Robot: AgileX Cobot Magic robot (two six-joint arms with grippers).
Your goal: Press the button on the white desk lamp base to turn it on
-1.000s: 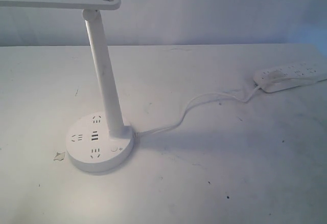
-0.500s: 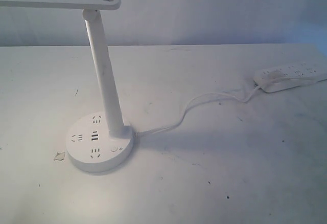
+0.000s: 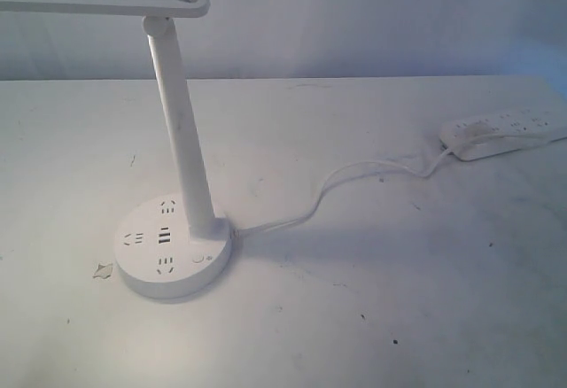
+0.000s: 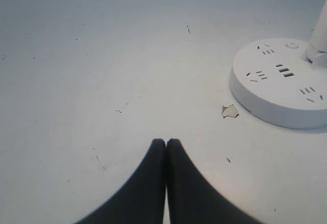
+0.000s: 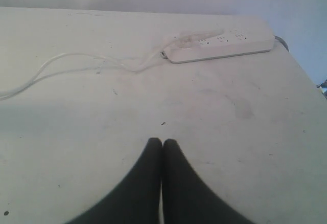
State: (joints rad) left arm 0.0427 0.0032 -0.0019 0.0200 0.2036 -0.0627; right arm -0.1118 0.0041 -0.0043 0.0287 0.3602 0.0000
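The white desk lamp base [image 3: 175, 248] is a round flat disc with dark socket slots, standing left of the table's middle and bearing a tall leaning stem [image 3: 182, 127]. Its small round button [image 3: 197, 259] lies near the stem's foot, toward the front. In the left wrist view the base [image 4: 283, 83] fills the right side, with the button [image 4: 292, 44] on its far part. My left gripper [image 4: 166, 142] is shut on nothing, some way short of the base. My right gripper [image 5: 162, 142] is shut too, over bare table. Neither gripper shows in the exterior view.
A long white power strip [image 3: 505, 133] lies at the table's right edge, and a white cable [image 3: 345, 184] runs from it to the lamp base. The lamp head [image 3: 102, 2] overhangs the upper left. A small chipped patch [image 3: 102, 271] marks the table beside the base.
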